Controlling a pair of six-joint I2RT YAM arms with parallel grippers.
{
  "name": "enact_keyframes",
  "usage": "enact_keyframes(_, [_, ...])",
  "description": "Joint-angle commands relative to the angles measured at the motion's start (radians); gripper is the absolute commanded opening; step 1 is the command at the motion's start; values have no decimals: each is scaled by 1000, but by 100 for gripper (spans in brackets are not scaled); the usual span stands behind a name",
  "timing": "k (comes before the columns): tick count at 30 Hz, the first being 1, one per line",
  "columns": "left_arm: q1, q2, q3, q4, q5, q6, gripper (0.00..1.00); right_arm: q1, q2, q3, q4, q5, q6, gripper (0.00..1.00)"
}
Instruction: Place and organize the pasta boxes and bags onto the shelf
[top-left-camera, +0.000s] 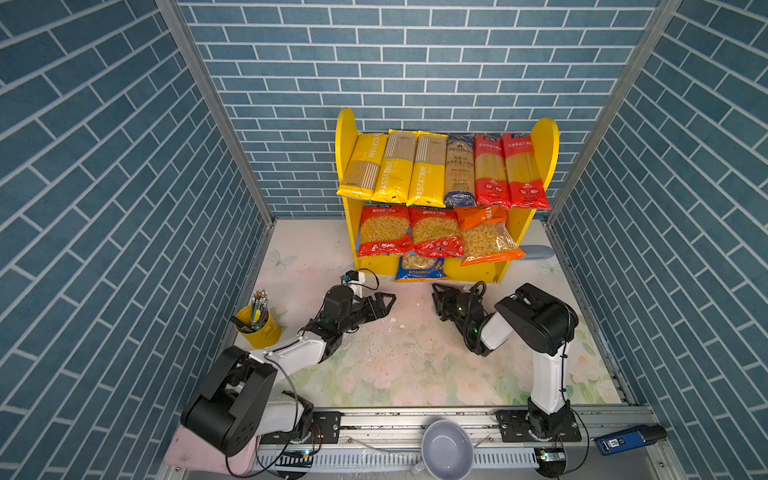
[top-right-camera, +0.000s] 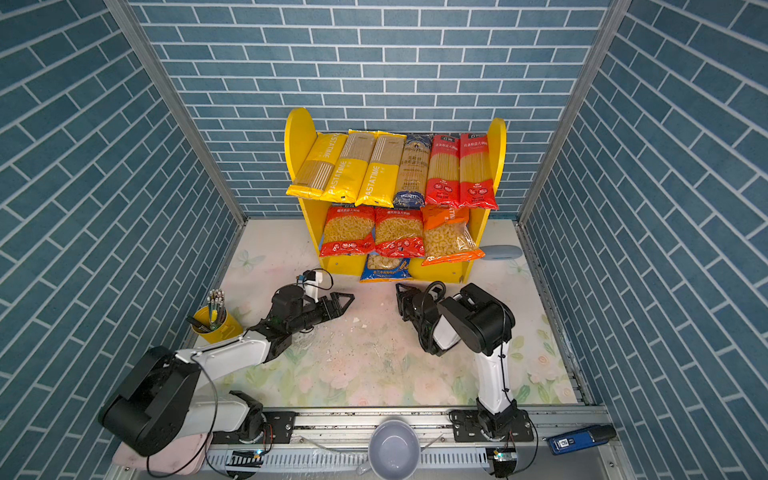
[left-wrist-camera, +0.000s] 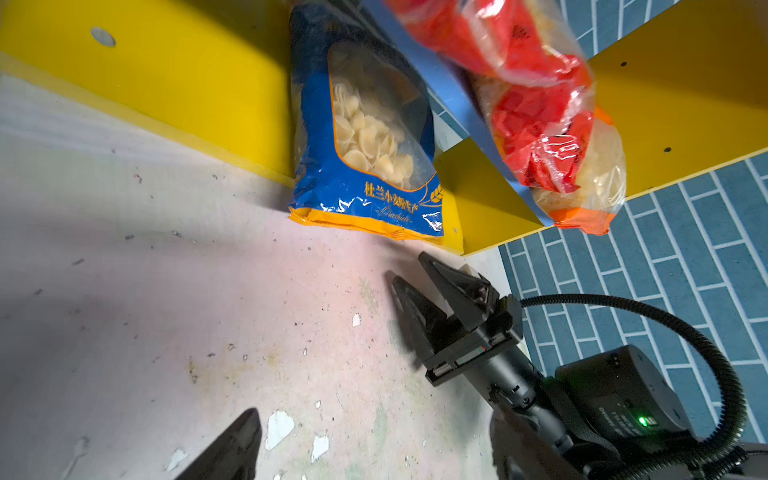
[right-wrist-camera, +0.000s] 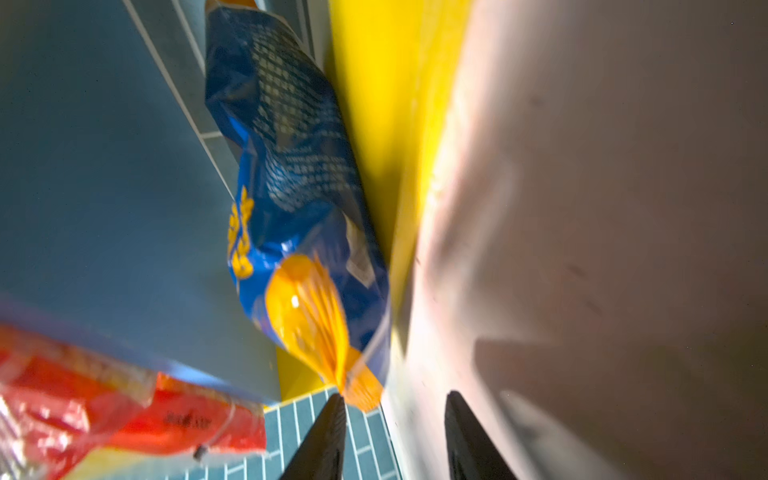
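A robot test cell in a lab, dressed up as a little pantry; printed blue-brick panels sit between bare aluminium posts around a table with a worn floral cover; two robot arms are bolted to a metal rail at its front; a child-sized yellow shelf holds pasta bags; a pencil cup and a grey bowl stand about as props.

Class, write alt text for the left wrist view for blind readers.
A blue pasta bag rests on the table against the yellow shelf base, below a blue board carrying red and orange bags. The right gripper, open and empty, is nearby.
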Motion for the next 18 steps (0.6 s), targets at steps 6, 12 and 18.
enact_keyframes(6, [4,-297,68,-446,-209,223,89,-6,-416,-143,-439,-90,-333,39])
enact_keyframes(12, [2,-416,146,-668,-397,343,90,-6,-823,-58,-1175,73,-686,36])
enact_keyframes(18, [3,-446,178,-720,-609,431,91,-8,-1018,25,-1473,320,-945,36])
